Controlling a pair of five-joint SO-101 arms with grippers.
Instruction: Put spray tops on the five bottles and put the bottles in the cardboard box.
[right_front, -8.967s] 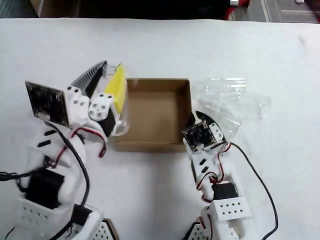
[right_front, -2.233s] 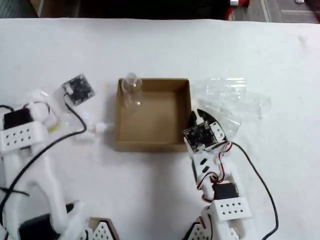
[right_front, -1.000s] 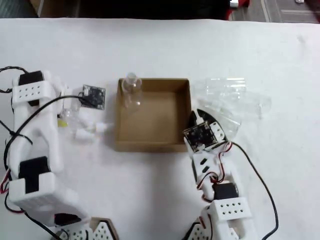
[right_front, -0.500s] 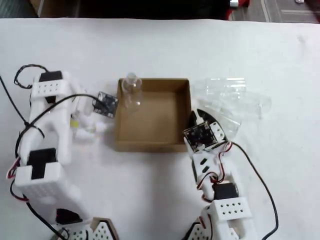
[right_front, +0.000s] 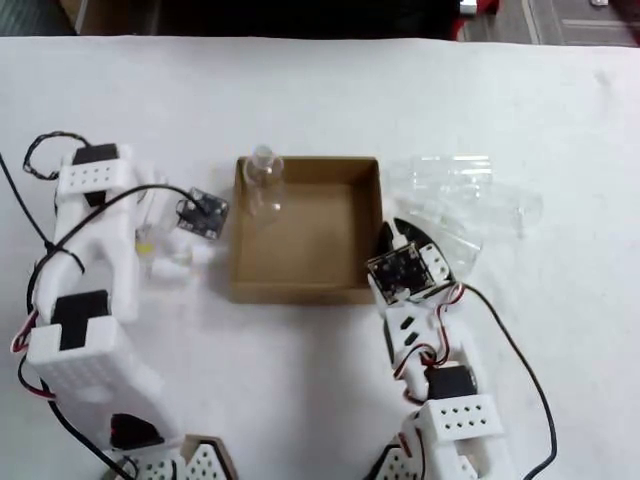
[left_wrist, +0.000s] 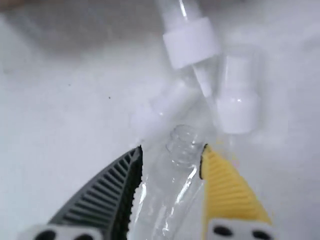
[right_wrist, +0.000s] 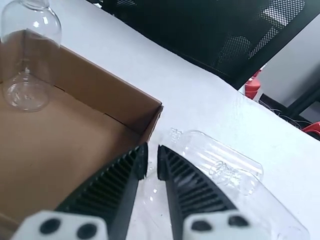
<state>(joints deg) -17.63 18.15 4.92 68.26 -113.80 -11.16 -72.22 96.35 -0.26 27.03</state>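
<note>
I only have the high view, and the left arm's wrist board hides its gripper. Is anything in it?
Observer: Yes. The left gripper has a clear bottle between its fingers, with the neck open and no top on it.
Operator: Where are the tops from there?
Observer: White spray tops lie on the table just beyond the bottle's neck.
Operator: And the right gripper?
Observer: The right gripper is shut and empty, near a corner of the cardboard box.
</note>
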